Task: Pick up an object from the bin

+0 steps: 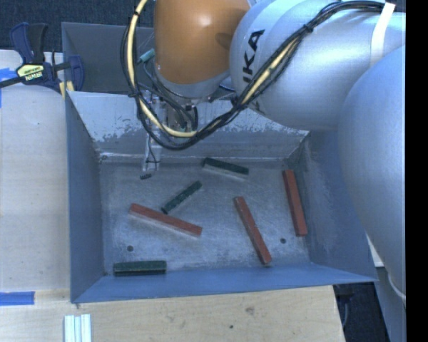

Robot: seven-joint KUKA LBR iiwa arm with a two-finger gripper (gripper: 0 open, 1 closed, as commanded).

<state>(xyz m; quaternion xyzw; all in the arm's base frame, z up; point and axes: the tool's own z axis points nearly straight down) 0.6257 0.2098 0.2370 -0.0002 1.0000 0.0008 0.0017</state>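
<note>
Camera view looks down into the grey metal bin (82,191), where six loose sticks lie apart on the floor. Nearest, the front green stick (139,267) lies along the front wall, its long axis left to right. Behind it the flat red-brown stick (165,220) slants from rear left to front right. The middle red-brown stick (252,230) slants the same way but more steeply. The right red-brown stick (294,202) runs nearly front to back beside the right wall. Farther in, the slanted green stick (180,197) points from front left to rear right. It is the thing closest to the jaws. The back green stick (225,166) lies almost crosswise by the rear wall. Under the arm's orange cover (200,27), the jaws hang at the rear left of the floor, apart from every stick. I cannot tell whether they are wide or narrow.
</note>
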